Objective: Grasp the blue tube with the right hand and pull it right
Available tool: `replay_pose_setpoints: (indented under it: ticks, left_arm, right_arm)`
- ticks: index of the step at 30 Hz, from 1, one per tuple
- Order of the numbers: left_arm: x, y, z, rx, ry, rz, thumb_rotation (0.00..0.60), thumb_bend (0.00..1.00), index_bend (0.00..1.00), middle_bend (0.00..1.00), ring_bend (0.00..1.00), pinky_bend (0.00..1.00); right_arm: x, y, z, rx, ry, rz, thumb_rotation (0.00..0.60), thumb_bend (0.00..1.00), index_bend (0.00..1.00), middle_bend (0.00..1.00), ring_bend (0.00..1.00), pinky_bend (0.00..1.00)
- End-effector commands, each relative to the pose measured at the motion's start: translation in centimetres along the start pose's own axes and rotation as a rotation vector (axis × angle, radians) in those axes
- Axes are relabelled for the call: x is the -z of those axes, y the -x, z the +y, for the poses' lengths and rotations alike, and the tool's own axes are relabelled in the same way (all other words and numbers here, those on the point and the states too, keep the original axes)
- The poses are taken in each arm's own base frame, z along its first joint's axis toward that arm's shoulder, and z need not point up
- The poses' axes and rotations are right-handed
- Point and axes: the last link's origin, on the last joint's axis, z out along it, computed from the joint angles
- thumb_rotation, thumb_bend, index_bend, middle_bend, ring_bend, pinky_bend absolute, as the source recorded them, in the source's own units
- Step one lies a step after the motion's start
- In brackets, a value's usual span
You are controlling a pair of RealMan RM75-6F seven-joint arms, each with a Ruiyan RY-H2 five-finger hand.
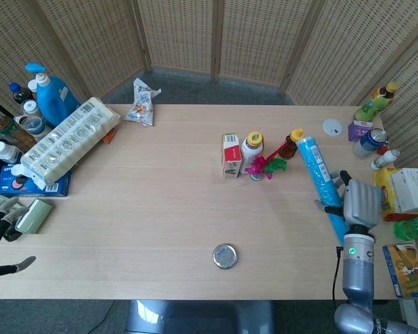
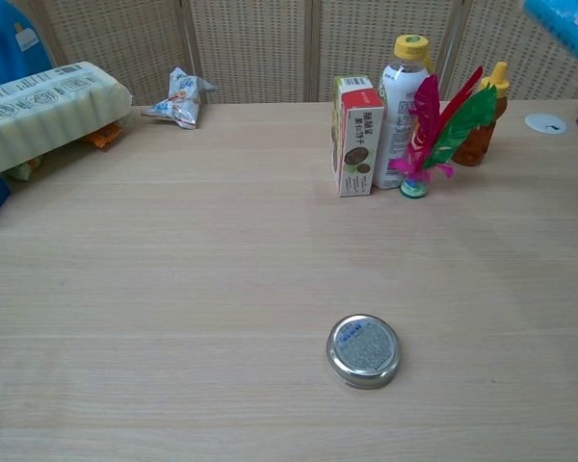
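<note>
The robot's right hand is wrapped around the lower part of the long blue plastic tube with pale printing, fingers closed on it from the right side. That grip low on the tube fits the task: holding near one end lets the arm raise the whole length off the light wooden table.

The tube is over the right part of the table, near its right edge. Its long axis runs almost front to back with a slight lean: the far end points toward the back edge, close beside the small brown bottle with a yellow cap, and the near end points toward the front right corner. In the chest view only its upper tip shows at the top right corner, so it looks lifted and tilted upward rather than lying flat.

The left hand rests off the left edge, fingers apart and holding nothing.
</note>
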Motion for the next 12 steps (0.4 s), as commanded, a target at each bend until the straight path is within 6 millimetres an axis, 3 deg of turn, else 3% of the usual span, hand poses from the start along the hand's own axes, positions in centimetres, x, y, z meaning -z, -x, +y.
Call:
replay_pose_setpoints:
  ticks: [1, 12]
  left_arm:
    - [0.0, 0.0, 0.0, 0.0, 0.001, -0.001, 0.6, 0.0, 0.18, 0.0, 0.0, 0.0]
    - [0.0, 0.0, 0.0, 0.003, 0.002, -0.005, 0.6, 0.0, 0.18, 0.0, 0.0, 0.0]
  right_arm:
    - [0.1, -1.4, -1.3, -0.021, -0.02, 0.028, 0.6, 0.01, 0.61, 0.97, 0.65, 0.95]
    - [0.7, -3.7, -3.8, -0.046, -0.05, 0.068, 0.6, 0.0, 0.61, 0.97, 0.65, 0.95]
